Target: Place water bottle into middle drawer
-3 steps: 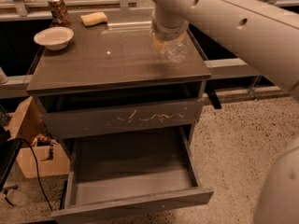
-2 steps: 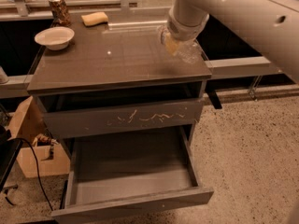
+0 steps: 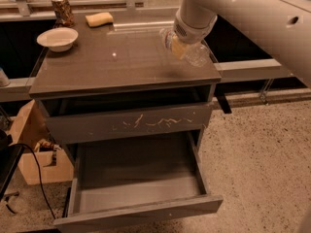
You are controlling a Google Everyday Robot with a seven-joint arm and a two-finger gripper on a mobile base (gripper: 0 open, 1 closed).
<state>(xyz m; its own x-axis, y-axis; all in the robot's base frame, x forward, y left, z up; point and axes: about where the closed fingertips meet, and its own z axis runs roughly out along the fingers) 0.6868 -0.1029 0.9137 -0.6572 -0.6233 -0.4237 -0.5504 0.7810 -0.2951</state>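
Since the middle drawer stands pulled out, the gripper, high above that drawer's back right corner and clamped on the tilted water bottle, should come forward over the drawer, past the scratched drawer front above it, descend low, then release.

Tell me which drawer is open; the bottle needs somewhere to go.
The middle drawer, plain-fronted and pulled out; the scratched drawer above is not. The gripper holds the water bottle over the countertop.
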